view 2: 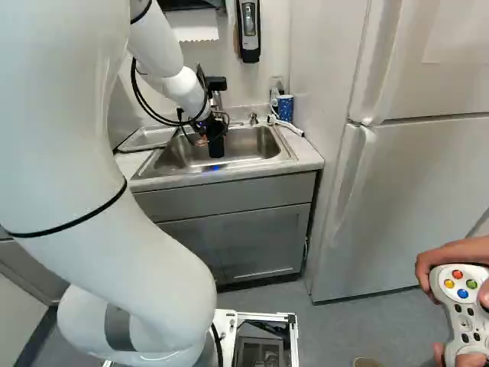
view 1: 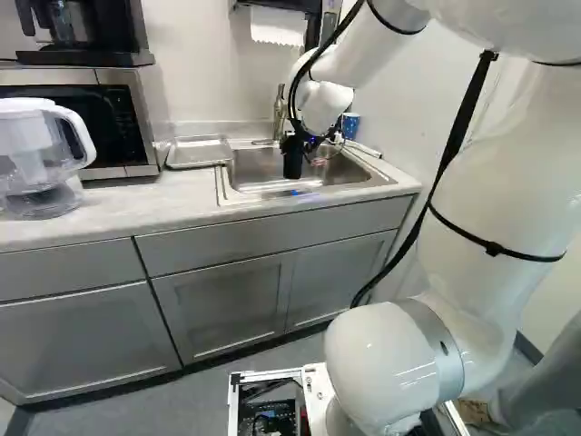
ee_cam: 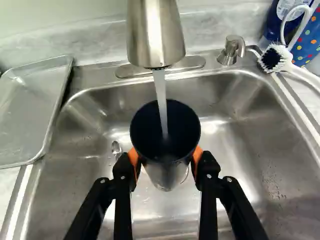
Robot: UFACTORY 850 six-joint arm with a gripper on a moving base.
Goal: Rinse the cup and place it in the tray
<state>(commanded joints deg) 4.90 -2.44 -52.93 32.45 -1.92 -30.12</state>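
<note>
Over the sink [ee_cam: 245,145], my gripper [view 2: 217,124] holds a dark cup [view 2: 216,145]. In the wrist view the gripper [ee_cam: 166,159] has its orange pads against both sides of the cup [ee_cam: 167,172], whose open rim faces up toward the camera. Water runs from the metal faucet [ee_cam: 155,35] straight into the cup's dark inside. The metal tray [ee_cam: 32,110] lies flat on the counter beside the sink; in the left base view this tray [view 1: 198,152] is left of the basin. The cup's underside is hidden.
A dish brush [ee_cam: 275,59], a blue dotted cup [ee_cam: 306,44] and a soap pump [ee_cam: 231,51] stand behind the sink. A pitcher [view 1: 36,154] and microwave [view 1: 118,118] are left; a fridge [view 2: 420,191] is right. Hands hold a controller at the right base view's right edge.
</note>
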